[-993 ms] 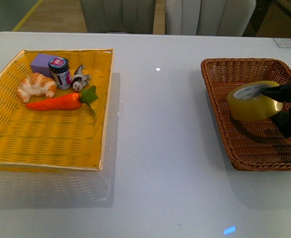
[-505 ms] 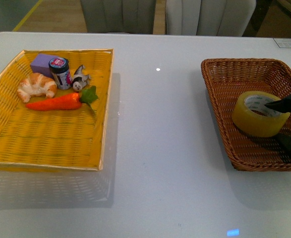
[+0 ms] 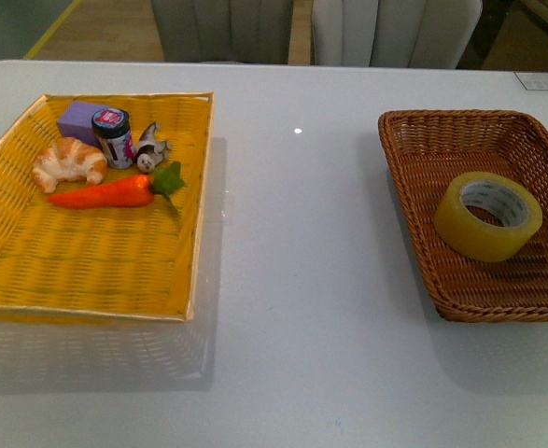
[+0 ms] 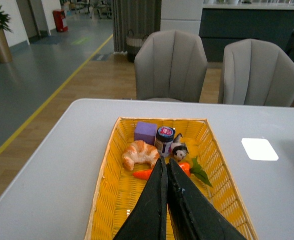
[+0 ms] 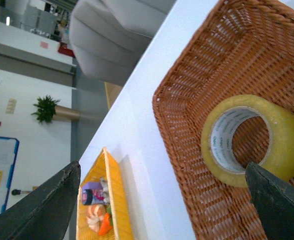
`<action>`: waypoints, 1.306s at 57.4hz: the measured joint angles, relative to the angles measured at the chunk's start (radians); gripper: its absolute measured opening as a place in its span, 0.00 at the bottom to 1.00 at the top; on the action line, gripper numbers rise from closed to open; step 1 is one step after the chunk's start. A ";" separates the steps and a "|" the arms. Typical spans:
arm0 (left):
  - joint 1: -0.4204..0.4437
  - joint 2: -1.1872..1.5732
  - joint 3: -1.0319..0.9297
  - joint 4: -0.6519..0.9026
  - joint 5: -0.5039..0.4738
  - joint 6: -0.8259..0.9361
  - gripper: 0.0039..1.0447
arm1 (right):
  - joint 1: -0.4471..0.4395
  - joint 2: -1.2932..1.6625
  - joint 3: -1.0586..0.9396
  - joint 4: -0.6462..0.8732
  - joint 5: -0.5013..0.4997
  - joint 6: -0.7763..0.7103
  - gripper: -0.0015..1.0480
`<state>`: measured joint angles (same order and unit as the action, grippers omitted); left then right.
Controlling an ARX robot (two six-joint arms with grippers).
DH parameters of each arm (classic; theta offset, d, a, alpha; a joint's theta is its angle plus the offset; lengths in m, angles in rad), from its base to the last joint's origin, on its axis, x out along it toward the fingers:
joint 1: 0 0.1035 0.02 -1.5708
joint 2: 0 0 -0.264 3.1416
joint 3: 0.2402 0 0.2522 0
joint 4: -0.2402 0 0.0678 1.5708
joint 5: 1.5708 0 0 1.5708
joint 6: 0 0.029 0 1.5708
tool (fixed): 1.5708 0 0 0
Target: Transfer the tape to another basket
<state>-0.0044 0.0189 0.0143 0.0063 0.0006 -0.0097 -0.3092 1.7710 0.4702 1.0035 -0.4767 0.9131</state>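
Wide roll of yellowish translucent packing tape (image 3: 487, 216), white core with green print, lies flat inside the dark brown woven wicker basket (image 3: 400, 159) on the right side of the white table (image 3: 302, 280). Right gripper (image 5: 162, 166): black fingers (image 5: 46, 205) spread wide, gripping nothing, tape in the basket beyond them. Left gripper (image 4: 164, 161): fingers pressed together, empty, back from the bright yellow woven tray (image 4: 111, 205). The tray holds a croissant (image 4: 140, 152), orange carrot (image 4: 141, 174), purple block (image 4: 145, 132), small dark jar (image 4: 165, 140) and a small figurine (image 4: 179, 149).
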 joint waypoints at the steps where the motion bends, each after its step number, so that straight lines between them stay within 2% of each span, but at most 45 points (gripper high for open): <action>1: 0.000 -0.001 0.000 0.000 0.000 0.000 0.01 | -0.005 -0.037 -0.018 -0.012 -0.006 -0.010 0.91; 9: 0.001 -0.002 0.000 -0.006 0.000 0.000 0.01 | -0.056 -0.305 -0.138 -0.153 -0.032 -0.085 0.91; 20: 0.001 -0.003 0.000 -0.006 0.000 0.000 0.01 | -0.204 -0.734 -0.257 -0.455 -0.096 -0.109 0.91; 22: 0.001 -0.003 0.000 -0.006 0.000 0.000 0.01 | -0.204 -0.799 -0.305 -0.371 -0.046 -0.233 0.84; 26: 0.001 -0.003 0.000 -0.006 0.000 0.000 0.01 | -0.167 -0.872 -0.361 -0.257 0.018 -0.445 0.73; 28: 0.001 -0.003 0.000 -0.006 0.000 0.000 0.01 | -0.138 -0.915 -0.377 -0.261 0.044 -0.585 0.66; 33: 0.001 -0.003 0.000 -0.006 0.000 0.000 0.01 | -0.074 -0.982 -0.413 -0.286 0.107 -0.762 0.51; 39: 0.001 -0.003 0.000 -0.006 0.000 0.000 0.01 | -0.009 -1.041 -0.447 -0.309 0.174 -0.856 0.33; 49: 0.001 -0.003 0.000 -0.006 0.000 0.000 0.01 | 0.081 -1.199 -0.447 -0.444 0.261 -0.892 0.02; 66: 0.001 -0.003 0.000 -0.006 0.000 0.000 0.01 | 0.188 -1.387 -0.448 -0.623 0.367 -0.906 0.02; 69: 0.001 -0.003 0.000 -0.006 0.000 0.000 0.01 | 0.252 -1.420 -0.448 -0.657 0.454 -0.907 0.02; 75: 0.001 -0.003 0.000 -0.006 -0.001 0.000 0.01 | 0.301 -1.469 -0.448 -0.700 0.470 -0.908 0.02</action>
<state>-0.0036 0.0154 0.0143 -0.0002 -0.0002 -0.0097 -0.0078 0.3023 0.0219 0.3038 -0.0067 0.0055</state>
